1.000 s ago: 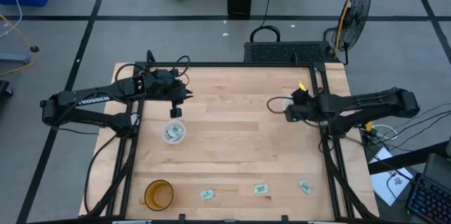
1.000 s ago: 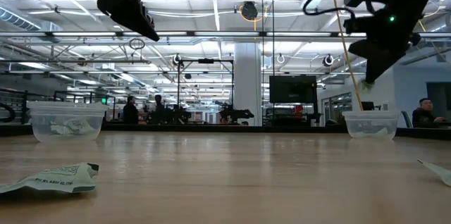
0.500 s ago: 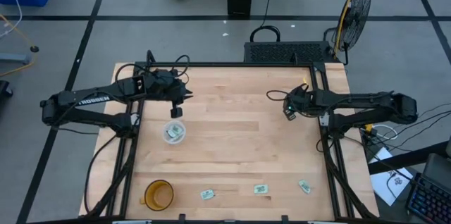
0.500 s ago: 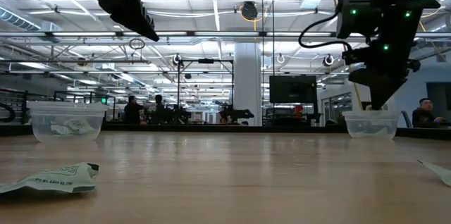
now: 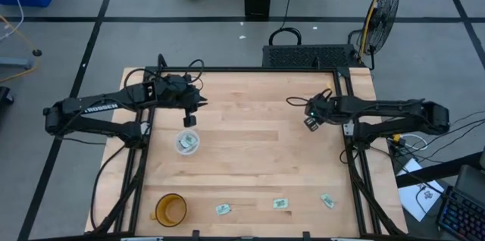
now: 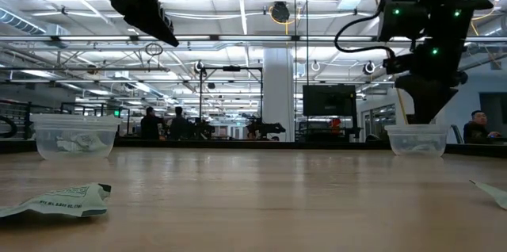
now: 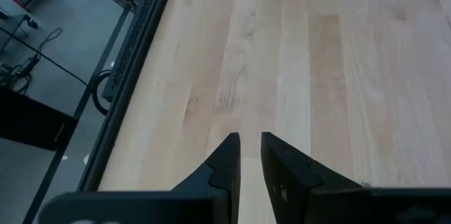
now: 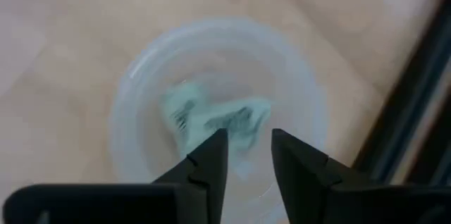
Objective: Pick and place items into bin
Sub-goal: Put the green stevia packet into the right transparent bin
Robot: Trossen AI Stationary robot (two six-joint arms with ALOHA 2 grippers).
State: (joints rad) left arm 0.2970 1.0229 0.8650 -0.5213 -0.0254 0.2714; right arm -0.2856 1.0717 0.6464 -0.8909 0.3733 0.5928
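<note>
Far left of the bench (image 5: 250, 142): left end effector (image 5: 189, 120) hanging above the wood just behind a clear tub (image 5: 187, 142), fingers (image 7: 227, 155) drawn to a narrow slit, gripping nothing, only bare boards under them in the wrist view. Inside that tub, pale green and white packets (image 5: 187, 143), seen again through its wall at the left of the low view (image 6: 74, 143). Toward the front left corner, an orange cup (image 5: 170, 209), standing apart from everything else. Along the front edge, three loose packets lying flat, well apart from one another: one just right of the cup (image 5: 223, 209), one near the middle (image 5: 281, 203), one further right (image 5: 326, 200); in the low view, one packet lying close at the left (image 6: 57, 201) and the corner of another at the right edge (image 6: 493, 192). At the right side, right end effector (image 5: 311, 122) poised directly over a second clear tub (image 8: 218, 104), fingers (image 8: 211, 159) a little apart, a modest gap, empty between them. In this tub, a crumpled packet (image 8: 215, 120) resting on the bottom. Low view: same tub (image 6: 416, 139) on the bench beneath the right arm.
</note>
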